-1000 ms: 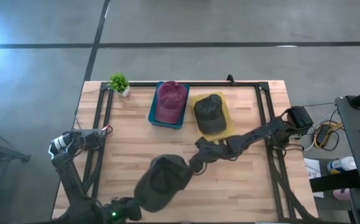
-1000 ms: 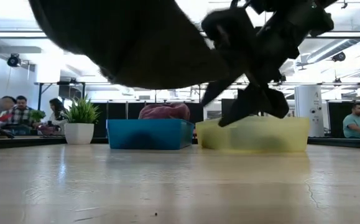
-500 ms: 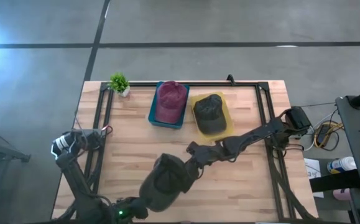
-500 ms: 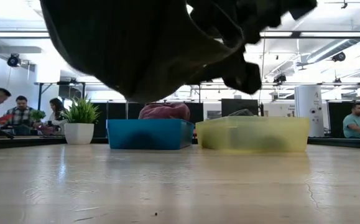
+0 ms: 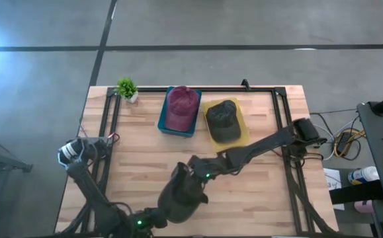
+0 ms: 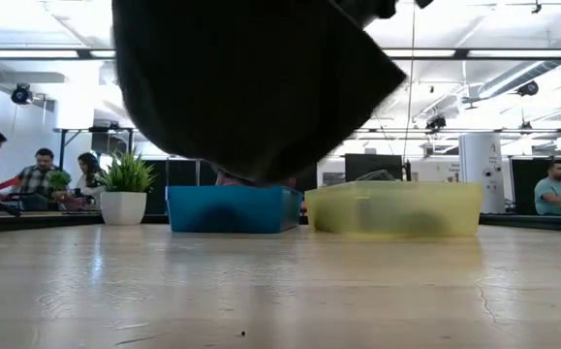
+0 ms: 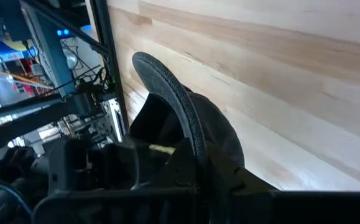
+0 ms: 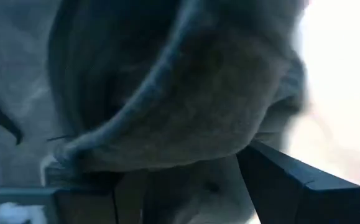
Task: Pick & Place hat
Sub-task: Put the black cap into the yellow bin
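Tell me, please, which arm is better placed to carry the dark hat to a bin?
Probably the right. Its gripper reaches from the bins' side and meets the dark hat; the left gripper holds the hat at the near edge, away from the yellow bin.

The high view looks straight down on the whole wooden surface from well above, while the low view sits at its level and faces across it to the blue bin and yellow bin, which the high view also takes in at the far edge. Both share the dark hat, which fills the top of the low view, close to that lens. Each wrist view sits right against the same hat, the left one also looking along the planks.
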Controlling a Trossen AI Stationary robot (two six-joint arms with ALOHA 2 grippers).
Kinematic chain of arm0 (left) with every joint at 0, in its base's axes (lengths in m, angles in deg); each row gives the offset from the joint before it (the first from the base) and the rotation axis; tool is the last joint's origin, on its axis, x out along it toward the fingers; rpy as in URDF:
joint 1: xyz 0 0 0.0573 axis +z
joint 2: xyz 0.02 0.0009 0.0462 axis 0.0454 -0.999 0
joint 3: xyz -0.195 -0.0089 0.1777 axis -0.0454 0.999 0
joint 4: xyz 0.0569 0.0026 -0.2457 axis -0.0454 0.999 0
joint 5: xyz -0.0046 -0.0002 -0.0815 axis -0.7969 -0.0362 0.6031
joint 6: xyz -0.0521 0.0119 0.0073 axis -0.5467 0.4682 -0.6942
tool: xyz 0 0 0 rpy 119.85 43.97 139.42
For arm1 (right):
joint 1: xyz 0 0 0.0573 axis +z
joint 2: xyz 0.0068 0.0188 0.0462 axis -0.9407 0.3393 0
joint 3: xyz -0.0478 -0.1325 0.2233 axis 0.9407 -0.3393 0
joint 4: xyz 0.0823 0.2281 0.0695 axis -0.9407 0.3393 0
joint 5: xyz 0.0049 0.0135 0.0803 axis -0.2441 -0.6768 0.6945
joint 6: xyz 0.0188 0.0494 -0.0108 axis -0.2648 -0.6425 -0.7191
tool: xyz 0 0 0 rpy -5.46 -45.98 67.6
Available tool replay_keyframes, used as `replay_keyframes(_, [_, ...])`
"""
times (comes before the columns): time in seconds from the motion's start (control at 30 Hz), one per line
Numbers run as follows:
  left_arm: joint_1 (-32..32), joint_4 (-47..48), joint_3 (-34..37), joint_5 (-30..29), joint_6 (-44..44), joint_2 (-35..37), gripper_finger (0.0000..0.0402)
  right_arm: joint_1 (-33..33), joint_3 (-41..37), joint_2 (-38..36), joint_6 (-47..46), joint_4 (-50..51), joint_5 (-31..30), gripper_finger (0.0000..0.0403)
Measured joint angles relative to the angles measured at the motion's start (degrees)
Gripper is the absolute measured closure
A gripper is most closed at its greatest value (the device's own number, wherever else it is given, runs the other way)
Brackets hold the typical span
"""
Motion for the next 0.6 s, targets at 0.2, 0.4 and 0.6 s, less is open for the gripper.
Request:
replay_keyframes(0.2, [2.0,-4.1,5.3,0.9,-1.5,0.0,0.0394,0.1,6.7,6.6,-4.8,4.4,2.6,0.0172])
replay_keyframes(0.4, [4.4,-15.0,9.7,1.1,-0.2,0.0,0.0394,0.1,13.7,12.6,-5.8,14.3,2.4,0.0172])
replay_keyframes(0.6, [6.5,-20.1,12.3,0.8,-3.3,0.0,0.0394,0.1,17.7,14.6,-3.4,21.8,3.2,0.0172])
